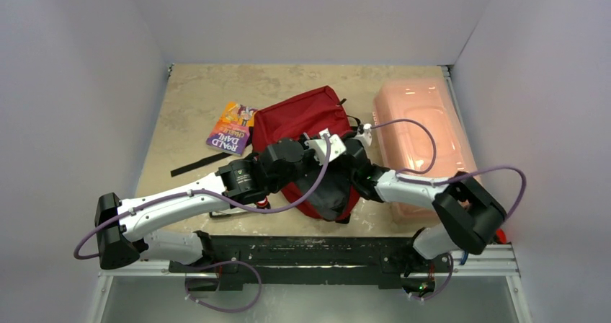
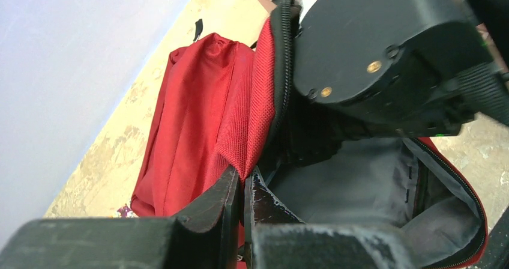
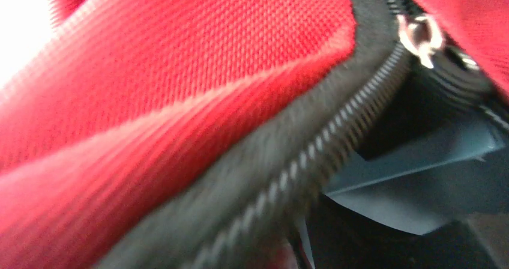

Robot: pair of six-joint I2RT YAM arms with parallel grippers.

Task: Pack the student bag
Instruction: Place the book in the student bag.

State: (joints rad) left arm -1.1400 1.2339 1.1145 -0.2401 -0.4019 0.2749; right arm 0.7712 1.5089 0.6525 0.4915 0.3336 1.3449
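The dark red student bag lies mid-table, its black-zippered mouth turned toward the arms and its grey lining showing. My left gripper is shut on the red edge of the bag's opening and holds it up. The right arm's black wrist housing sits right at that opening, over the zipper. The right wrist view is blurred and pressed close to the red fabric, the zipper teeth and a silver slider. One right finger shows dark at the bottom right of that view.
A Roald Dahl book lies left of the bag. A black strap lies on the table in front of the book. A pale pink translucent box stands to the bag's right. White walls close in on three sides.
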